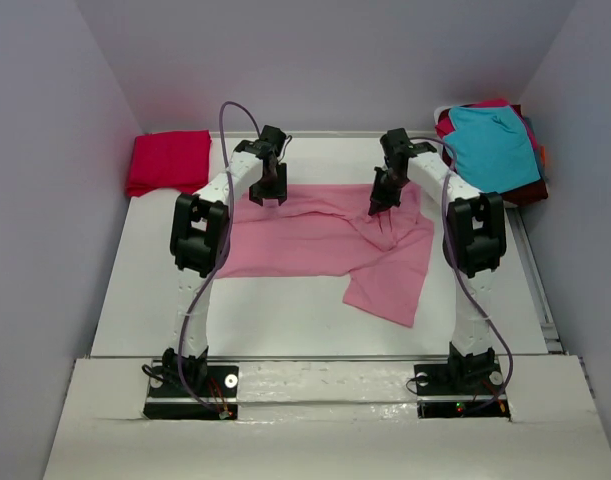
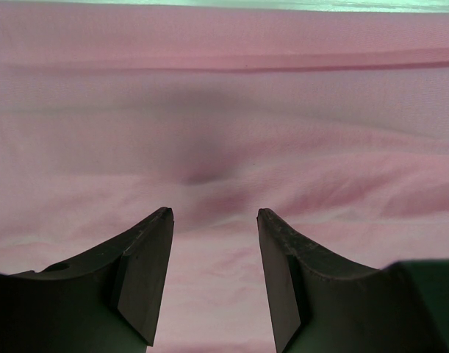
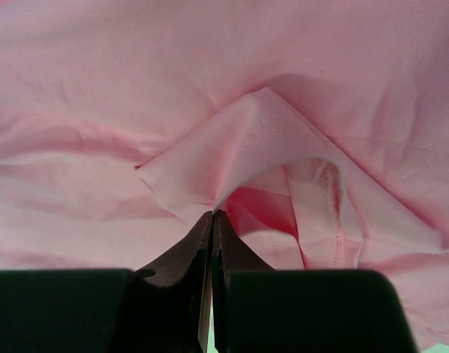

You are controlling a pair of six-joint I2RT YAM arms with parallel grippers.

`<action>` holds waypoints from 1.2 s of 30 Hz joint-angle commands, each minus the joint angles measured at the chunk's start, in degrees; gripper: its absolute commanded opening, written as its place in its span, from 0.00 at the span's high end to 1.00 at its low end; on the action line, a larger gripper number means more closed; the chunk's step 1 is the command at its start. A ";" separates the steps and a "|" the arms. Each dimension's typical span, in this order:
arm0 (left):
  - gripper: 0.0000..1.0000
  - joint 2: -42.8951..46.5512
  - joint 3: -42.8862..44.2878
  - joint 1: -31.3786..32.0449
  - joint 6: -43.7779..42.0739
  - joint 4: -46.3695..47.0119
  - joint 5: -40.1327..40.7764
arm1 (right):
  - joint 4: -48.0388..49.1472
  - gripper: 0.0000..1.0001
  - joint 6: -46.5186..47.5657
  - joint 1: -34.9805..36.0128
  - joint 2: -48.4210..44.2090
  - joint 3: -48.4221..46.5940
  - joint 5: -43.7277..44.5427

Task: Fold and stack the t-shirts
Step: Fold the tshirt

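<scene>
Currently the table [image 1: 285, 320] is covered by the light pink t-shirt [image 1: 305, 245]. A raised fold of it is pinched between the fully closed right fingers [image 3: 184, 257]. Left fingers [image 2: 143, 272] are held partly open just above flat cloth, nothing gripped.

Top camera high, looking down; both wrist cameras close over pink t-shirt [image 1: 305, 240], seen in all.
</scene>
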State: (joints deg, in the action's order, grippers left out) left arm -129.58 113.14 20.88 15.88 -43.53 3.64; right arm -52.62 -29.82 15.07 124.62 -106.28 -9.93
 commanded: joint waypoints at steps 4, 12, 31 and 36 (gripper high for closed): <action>0.39 3.46 0.06 -0.14 -0.67 -0.33 -0.30 | -2.75 0.93 0.03 0.22 -5.52 -3.23 -4.21; 0.39 3.63 0.15 -0.14 -0.67 -0.59 -0.56 | -6.18 0.93 1.26 0.22 -7.46 -4.38 -7.64; 0.39 4.25 -0.03 -0.14 -1.20 -1.30 -1.97 | -7.23 0.93 1.44 5.76 -5.35 0.90 -11.95; 0.39 4.16 -0.12 -0.14 -1.29 -1.38 -2.23 | -6.44 0.93 1.26 6.81 -4.39 3.35 -11.86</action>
State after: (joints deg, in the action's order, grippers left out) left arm -129.58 113.14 20.88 15.46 -43.59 1.87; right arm -59.53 -29.15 20.80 119.72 -104.66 -20.45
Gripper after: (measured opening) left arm 0.608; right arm 0.072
